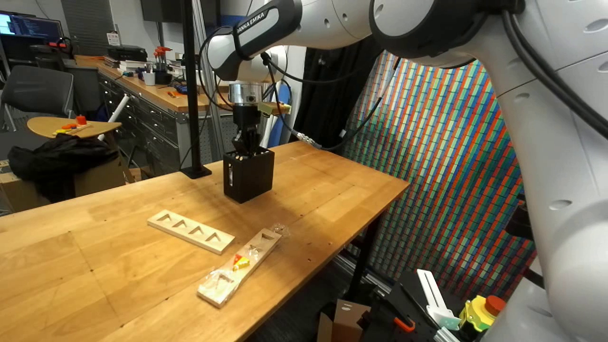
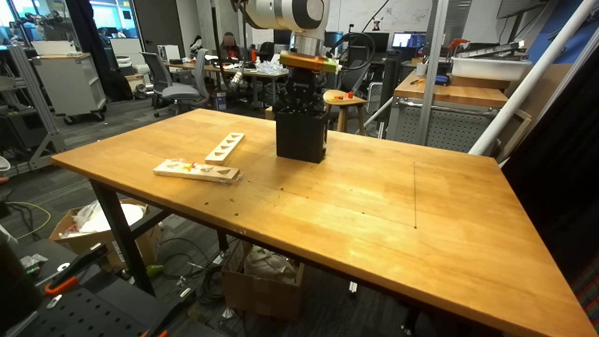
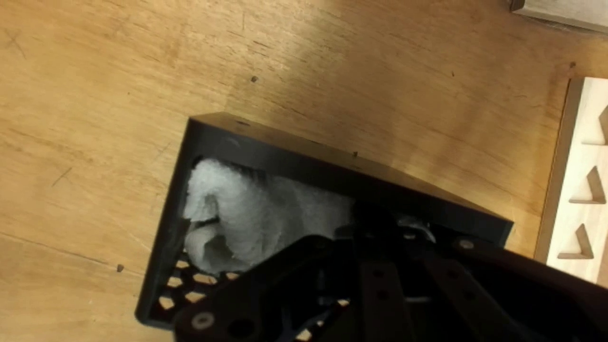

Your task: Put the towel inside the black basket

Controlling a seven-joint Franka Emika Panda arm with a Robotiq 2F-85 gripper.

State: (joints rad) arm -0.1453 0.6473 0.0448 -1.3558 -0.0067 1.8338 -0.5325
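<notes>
Inside the black basket (image 1: 251,178): bunched white towel (image 3: 247,213) | At basket's mouth: gripper (image 1: 246,148), fingers closed, possibly pinching towel | Near basket: notched wooden board (image 1: 188,230)

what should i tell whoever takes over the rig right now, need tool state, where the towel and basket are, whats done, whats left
Tool: down in the mouth of the black basket; it is shut, so treat it as possibly gripping.
Towel: white, bunched inside the basket, partly hidden by the tool.
Basket: upright on the wooden table.
Done: towel is in the basket.
Left: probably release if it is gripped, then lift clear without dragging the towel out.
</notes>
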